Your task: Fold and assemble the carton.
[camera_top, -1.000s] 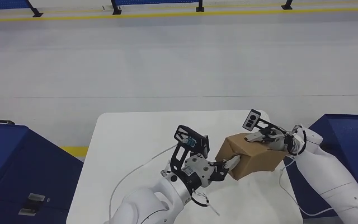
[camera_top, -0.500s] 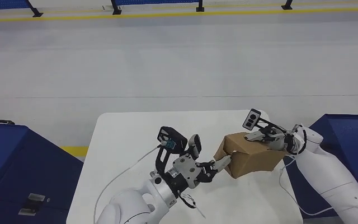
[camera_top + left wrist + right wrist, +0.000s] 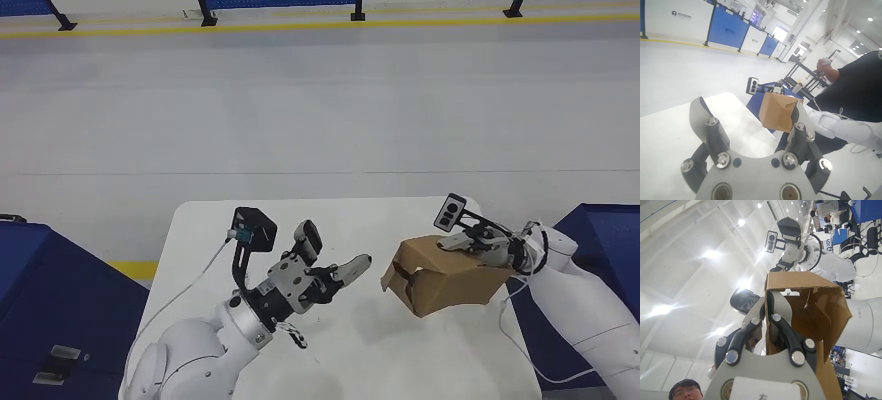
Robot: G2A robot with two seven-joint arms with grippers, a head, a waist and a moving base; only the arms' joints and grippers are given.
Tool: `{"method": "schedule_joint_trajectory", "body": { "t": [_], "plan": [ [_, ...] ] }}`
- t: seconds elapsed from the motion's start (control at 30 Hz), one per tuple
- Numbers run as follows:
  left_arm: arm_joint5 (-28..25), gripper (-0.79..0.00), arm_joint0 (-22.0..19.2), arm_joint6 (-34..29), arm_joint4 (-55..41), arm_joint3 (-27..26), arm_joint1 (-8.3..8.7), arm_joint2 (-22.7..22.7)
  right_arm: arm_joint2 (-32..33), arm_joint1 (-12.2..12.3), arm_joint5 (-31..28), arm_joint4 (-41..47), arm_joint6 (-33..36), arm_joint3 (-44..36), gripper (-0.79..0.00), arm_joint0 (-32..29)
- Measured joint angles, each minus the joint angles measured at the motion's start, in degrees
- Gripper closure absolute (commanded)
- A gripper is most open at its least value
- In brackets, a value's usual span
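Over white table (image 3: 215,250), brown cardboard carton (image 3: 450,285), erected but judged unclosed, is pinched by right gripper (image 3: 466,243); left gripper (image 3: 333,256), at its 9 o'clock, is spread empty.

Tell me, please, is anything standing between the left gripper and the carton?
Nothing visible does. The left gripper is open and apart from the carton, with just bare table under the gap between them. The right gripper is shut on a wall of the carton, outside that gap.

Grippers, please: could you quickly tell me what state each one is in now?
Left gripper: open, holding nothing.
Right gripper: shut on the wall of the carton.
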Motion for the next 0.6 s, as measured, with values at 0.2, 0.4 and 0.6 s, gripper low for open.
{"method": "schedule_joint_trajectory", "body": {
  "t": [0.2,0.4,0.6],
  "plan": [
    [3.6,-0.677,-1.8,-4.5,4.0,0.0,0.2,2.1,-0.1,0.2,-0.1,0.2,0.1,-0.2,0.0,-0.1],
    [5.6,-0.677,-5.0,-7.5,4.3,0.0,0.24,2.5,-0.5,0.2,-0.2,0.3,0.2,-0.2,0.0,-0.1],
    [7.3,-0.677,-6.3,-9.0,5.6,0.1,0.28,4.4,-0.7,0.2,-0.4,0.6,0.4,-0.2,0.0,0.0]
  ]
}}
